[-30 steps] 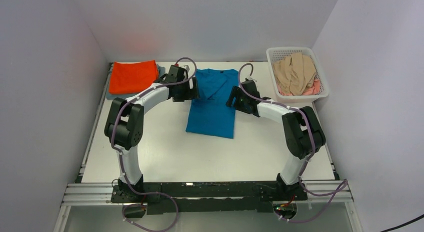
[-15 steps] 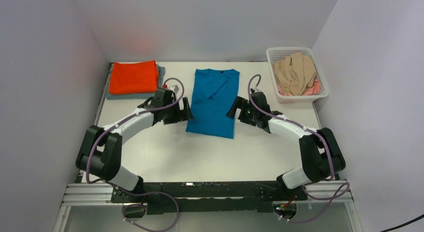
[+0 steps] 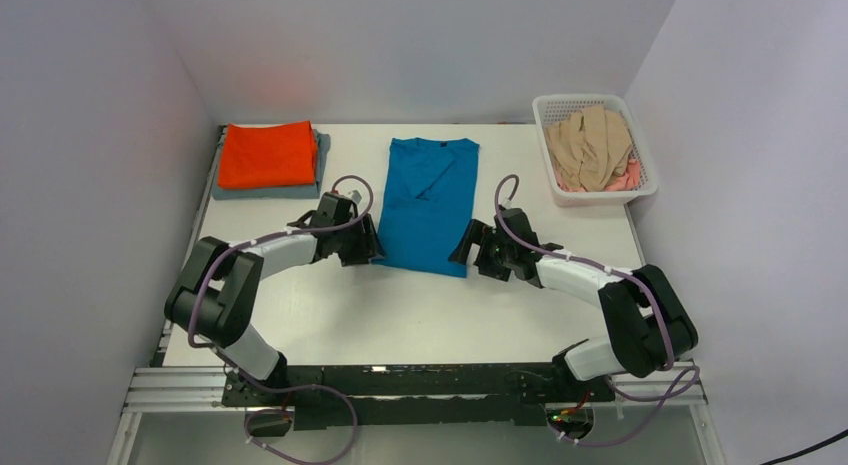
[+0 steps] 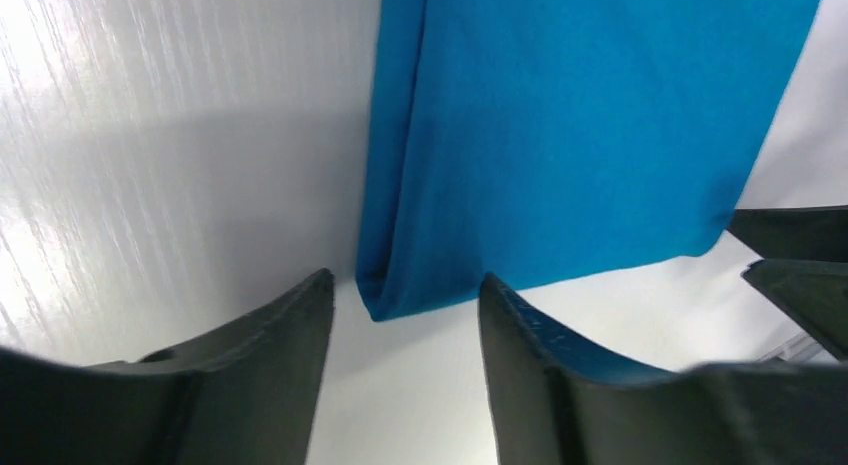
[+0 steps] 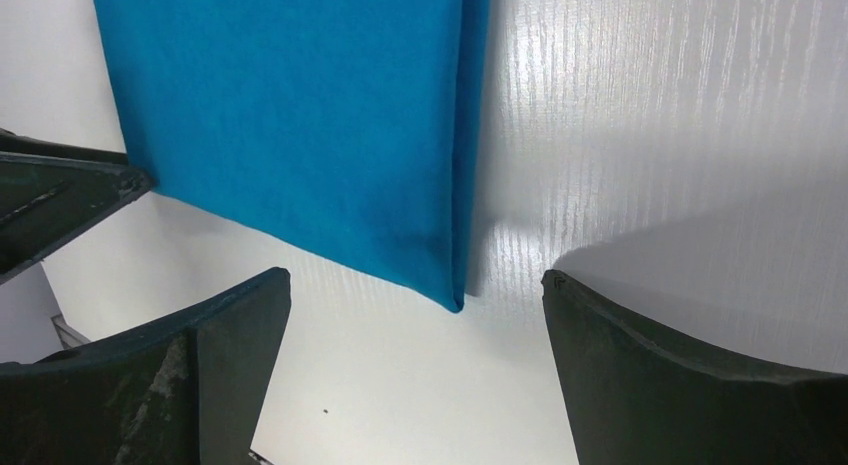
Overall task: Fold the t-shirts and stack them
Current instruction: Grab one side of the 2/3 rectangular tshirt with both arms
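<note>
My left gripper [image 3: 365, 247] and right gripper [image 3: 468, 253], jaws apart, flank the shirt [image 3: 425, 210] hem.
If I pinch only 1 layer at either corner, its folded sides could spill open.

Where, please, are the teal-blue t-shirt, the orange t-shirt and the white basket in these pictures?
teal-blue t-shirt [image 3: 425, 210], top external view, middle of its folded body.
orange t-shirt [image 3: 267, 154], top external view, centre of its top face.
white basket [image 3: 605, 198], top external view, its near wall.
</note>
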